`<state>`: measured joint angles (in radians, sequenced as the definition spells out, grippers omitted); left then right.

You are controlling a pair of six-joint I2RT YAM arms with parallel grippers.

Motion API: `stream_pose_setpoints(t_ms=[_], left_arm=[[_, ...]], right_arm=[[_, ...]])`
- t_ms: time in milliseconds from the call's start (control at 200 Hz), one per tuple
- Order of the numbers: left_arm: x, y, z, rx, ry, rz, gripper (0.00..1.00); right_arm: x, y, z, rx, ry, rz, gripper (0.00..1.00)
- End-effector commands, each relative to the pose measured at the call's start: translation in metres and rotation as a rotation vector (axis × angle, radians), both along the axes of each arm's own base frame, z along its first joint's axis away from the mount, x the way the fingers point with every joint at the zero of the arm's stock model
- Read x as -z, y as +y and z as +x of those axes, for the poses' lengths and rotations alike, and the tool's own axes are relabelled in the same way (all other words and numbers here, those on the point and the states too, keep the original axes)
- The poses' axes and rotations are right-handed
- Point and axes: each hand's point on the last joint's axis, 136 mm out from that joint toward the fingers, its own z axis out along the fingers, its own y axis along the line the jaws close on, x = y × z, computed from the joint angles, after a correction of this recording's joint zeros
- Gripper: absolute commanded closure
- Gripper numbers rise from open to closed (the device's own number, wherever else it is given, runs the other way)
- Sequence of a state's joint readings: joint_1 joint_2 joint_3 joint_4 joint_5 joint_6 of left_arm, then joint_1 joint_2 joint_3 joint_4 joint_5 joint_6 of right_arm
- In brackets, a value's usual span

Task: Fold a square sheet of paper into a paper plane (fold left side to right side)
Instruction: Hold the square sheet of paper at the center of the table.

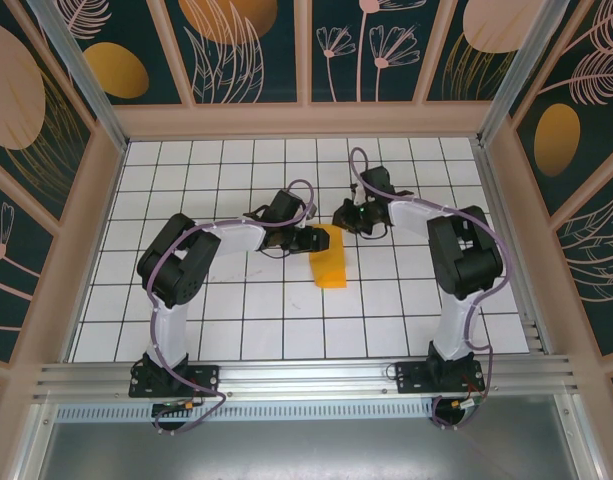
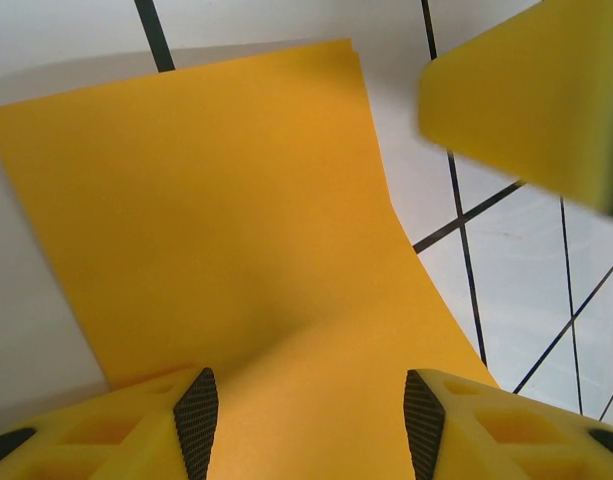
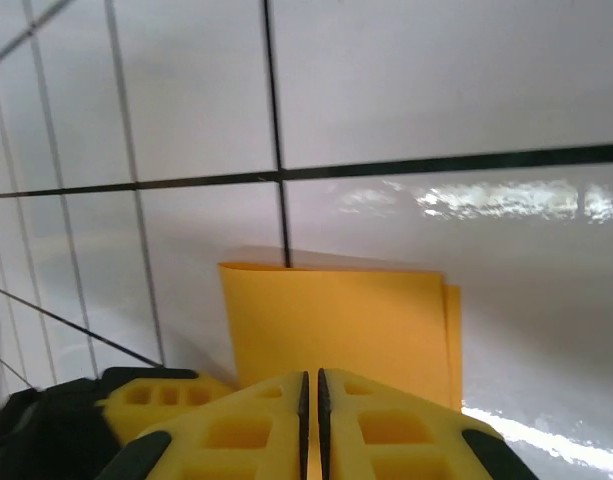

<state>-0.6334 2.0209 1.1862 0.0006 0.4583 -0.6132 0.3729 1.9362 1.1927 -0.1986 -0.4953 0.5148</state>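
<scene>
From above, I see the sheet (image 1: pixel 331 262) lying on the table (image 1: pixel 236 320) in the middle, between the two arms. It is already doubled into a narrow strip that runs from far to near. The left gripper (image 1: pixel 311 239) is at its far left edge and the right gripper (image 1: pixel 348 216) is at its far end. I cannot read either claw from up here.

On the left wrist camera, my left gripper (image 2: pixel 308 395) has its fingers well apart, with the sheet (image 2: pixel 236 200) spread flat beneath and between them and nothing clamped. One of the right gripper's fingers (image 2: pixel 531 90) hangs blurred at the upper right, over the sheet's far corner.

On the right wrist camera, the right gripper (image 3: pixel 313 385) has its fingers together with only a slit between them. The sheet (image 3: pixel 336 320) runs under their tips, and I cannot tell whether they pinch it or just press on it. Two layers show at its right edge, slightly out of line.

I judge the step in hand to be setting the left-to-right fold. To do it well, I want the right tip to hold the layers down. The left fingers should sweep along the folded edge with light, even pressure. The offset edges should be squared first, because the paper could skid on the glossy table.
</scene>
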Motion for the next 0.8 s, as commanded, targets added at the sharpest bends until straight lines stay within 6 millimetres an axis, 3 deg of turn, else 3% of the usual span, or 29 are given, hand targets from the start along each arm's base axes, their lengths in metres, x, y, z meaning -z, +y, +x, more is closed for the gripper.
stream_pose_setpoints(t_ms=[0, 205, 400, 555, 791], left_arm=[[0.047, 0.015, -0.026, 0.021, 0.103, 0.121, 0.45], [0.037, 0.014, -0.023, 0.033, 0.07, 0.107, 0.43], [0.004, 0.008, -0.019, 0.043, -0.009, 0.039, 0.41], [-0.021, -0.001, -0.031, 0.1, -0.037, -0.07, 0.41], [-0.025, -0.005, -0.039, 0.121, -0.037, -0.128, 0.41]], right_arm=[[0.005, 0.008, 0.002, -0.009, 0.017, 0.007, 0.85], [0.035, -0.007, -0.012, -0.009, 0.072, -0.097, 0.84], [0.051, -0.024, -0.027, -0.006, 0.103, -0.185, 0.84], [0.056, -0.022, -0.035, -0.005, 0.119, -0.155, 0.84], [0.06, -0.018, -0.039, -0.007, 0.126, -0.15, 0.84]])
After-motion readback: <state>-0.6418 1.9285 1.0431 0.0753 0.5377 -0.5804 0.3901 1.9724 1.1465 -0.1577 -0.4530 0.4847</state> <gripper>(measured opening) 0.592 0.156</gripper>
